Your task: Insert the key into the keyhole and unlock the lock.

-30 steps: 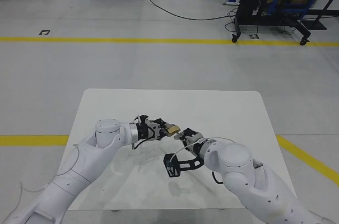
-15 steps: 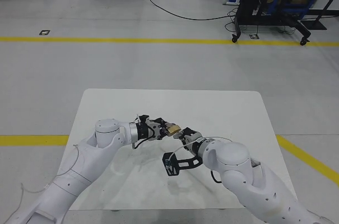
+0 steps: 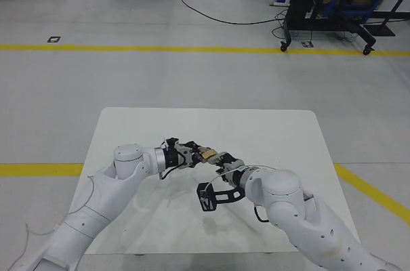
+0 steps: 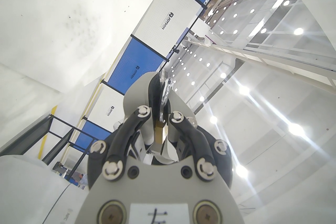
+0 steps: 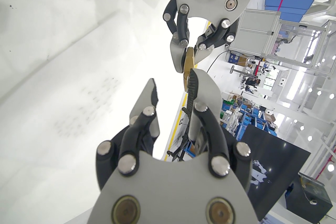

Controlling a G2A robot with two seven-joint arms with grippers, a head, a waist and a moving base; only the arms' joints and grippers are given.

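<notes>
Holding still now, the right gripper (image 5: 173, 84) sits just beside the small brass padlock (image 5: 188, 68), jaws released, one tip at the lock's body. The left gripper (image 3: 194, 155) holds that padlock, jaws clenched on it, above the white rectangular bench (image 3: 137, 132). A silvery metal part (image 4: 166, 89) juts beyond the clenched jaws; key or shackle, I cannot tell.

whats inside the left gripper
A brass lock, clamped between the left gripper's fingers. The fingers cover much of it, and its keyhole is hidden.
</notes>
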